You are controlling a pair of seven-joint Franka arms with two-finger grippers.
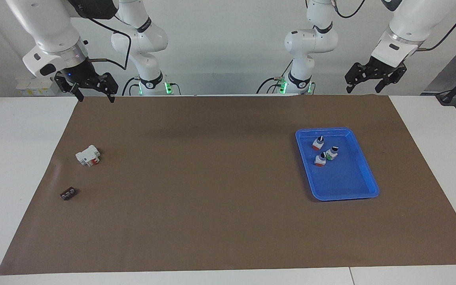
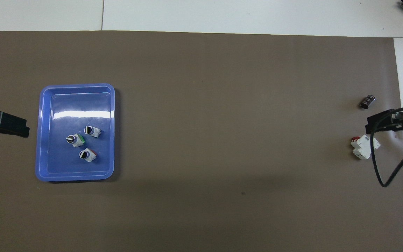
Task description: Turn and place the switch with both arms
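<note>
You had the blue tray lying on the brown mat toward the left arm's end of the table, with three small rotary switches standing in the part of it nearer the robots. Two showed orange-red ends: one switch nearest the robots, the second orange-red switch a little farther from them. The green-ended switch sat just beside both, and the three were close together but looked apart from one another. Nothing lay over them.

Toward the right arm's end you had a white block with a red part on the mat, and a small dark part farther from the robots than that block, well apart from it.

Your left gripper hung up in the air over the left arm's end of the mat, fingers apart and holding nothing. Your right gripper hung over the mat at its own end, fingers likewise spread and empty, a black cable trailing from it.
</note>
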